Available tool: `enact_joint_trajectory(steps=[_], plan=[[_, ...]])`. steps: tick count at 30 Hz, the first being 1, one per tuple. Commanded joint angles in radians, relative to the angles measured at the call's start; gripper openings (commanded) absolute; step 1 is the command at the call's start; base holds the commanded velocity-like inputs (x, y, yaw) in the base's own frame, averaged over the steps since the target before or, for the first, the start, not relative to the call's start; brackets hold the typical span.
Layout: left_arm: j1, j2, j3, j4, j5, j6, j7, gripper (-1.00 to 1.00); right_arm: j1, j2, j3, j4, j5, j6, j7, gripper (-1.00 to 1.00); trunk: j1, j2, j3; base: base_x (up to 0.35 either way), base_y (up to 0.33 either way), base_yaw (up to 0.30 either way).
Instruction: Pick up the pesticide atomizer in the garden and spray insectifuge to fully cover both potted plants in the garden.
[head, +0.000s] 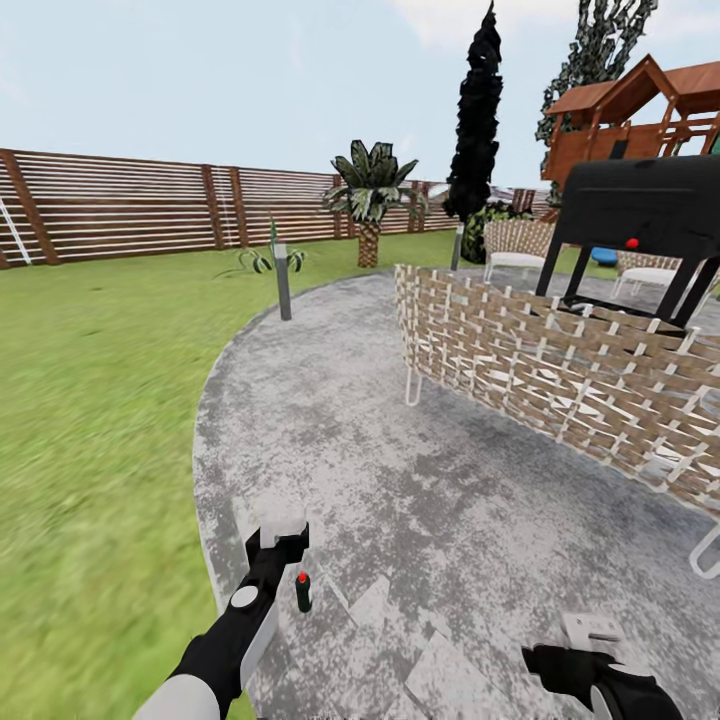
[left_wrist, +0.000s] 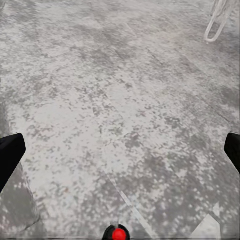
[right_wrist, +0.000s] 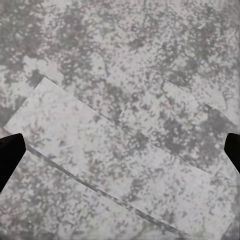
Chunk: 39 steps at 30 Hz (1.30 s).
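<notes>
The pesticide atomizer (head: 302, 592), a small dark green bottle with a red dot on top, stands upright on the grey paved patio (head: 400, 500) of the garden. My left gripper (head: 281, 527) hovers just beside and above it, open. In the left wrist view its fingers (left_wrist: 10, 155) sit far apart, and the atomizer's red-dotted top (left_wrist: 118, 233) shows between and behind them. My right gripper (head: 592, 634) hangs open over bare paving, fingers (right_wrist: 10, 152) wide apart. A low rosette of pointed leaves (head: 262, 260), probably a potted plant, sits on the far lawn; its pot is too small to make out.
A long wicker seat (head: 560, 370) on white legs crosses the patio's right side, with a black grill (head: 640, 215) behind it. A grey lamp post (head: 283, 280) stands at the patio's far edge. Lawn (head: 90, 420) lies left, with a palm (head: 370, 200) and brown fence (head: 150, 205) beyond.
</notes>
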<state>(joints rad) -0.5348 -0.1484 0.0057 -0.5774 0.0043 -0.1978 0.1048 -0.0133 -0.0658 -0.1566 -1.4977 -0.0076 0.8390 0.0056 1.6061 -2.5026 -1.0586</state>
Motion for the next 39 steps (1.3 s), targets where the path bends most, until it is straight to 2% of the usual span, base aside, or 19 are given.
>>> enact_joint_trajectory(steps=[1,10,21,39], plan=[[-0.001,0.0,0.0,0.001,0.0,-0.003,0.003,1.0,0.0,0.0,-0.001,-0.001,-0.001,0.005,0.001,1.0,0.0,-0.001,-0.005,0.0,0.0,0.0],[-0.001,0.0,0.0,0.001,0.0,-0.003,0.003,1.0,0.0,0.0,-0.003,-0.001,0.0,0.005,0.001,1.0,0.004,-0.003,-0.041,0.0,0.0,0.0],[-0.001,0.0,0.0,0.001,0.0,-0.003,0.003,1.0,0.0,0.0,-0.003,-0.001,0.0,0.005,0.001,1.0,0.009,-0.005,-0.097,0.0,0.0,0.0],[-0.001,0.0,0.0,0.001,0.0,-0.003,0.003,1.0,0.0,-0.002,-0.004,-0.001,0.004,0.005,0.0,1.0,0.009,-0.005,-0.099,0.0,0.0,0.0]])
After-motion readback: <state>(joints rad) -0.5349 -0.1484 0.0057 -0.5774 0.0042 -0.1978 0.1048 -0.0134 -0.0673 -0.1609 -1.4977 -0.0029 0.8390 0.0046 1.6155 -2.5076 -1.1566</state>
